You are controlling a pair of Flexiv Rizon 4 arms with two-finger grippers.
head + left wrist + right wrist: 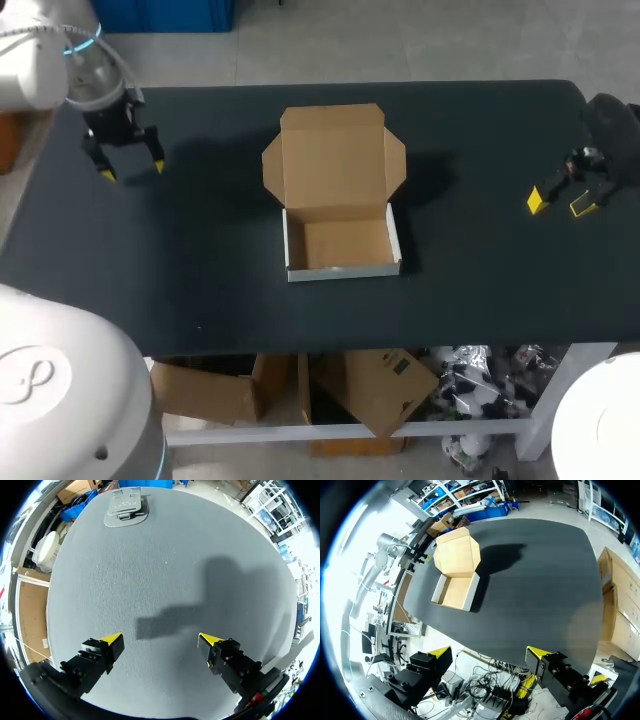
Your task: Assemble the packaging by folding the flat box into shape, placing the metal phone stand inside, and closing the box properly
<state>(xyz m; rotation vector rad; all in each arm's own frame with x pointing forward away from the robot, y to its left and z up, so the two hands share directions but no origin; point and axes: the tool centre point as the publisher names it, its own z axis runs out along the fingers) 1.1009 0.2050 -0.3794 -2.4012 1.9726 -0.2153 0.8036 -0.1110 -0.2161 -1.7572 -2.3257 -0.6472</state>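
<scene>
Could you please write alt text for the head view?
An empty brown cardboard box, lid open, sits centred on the black table. The left gripper and right gripper, both open, are well clear at either side.

No legible text, number or label appears in any view. One mark is a curled line emblem on the white robot housing (40,380) at the lower left of the head view, and it forms no readable characters. The cardboard box (338,200), at the centre of the head view, shows plain brown inner faces and white outer sides. On the metal phone stand (125,507), seen in the left wrist view, any marking is too small to tell.
</scene>
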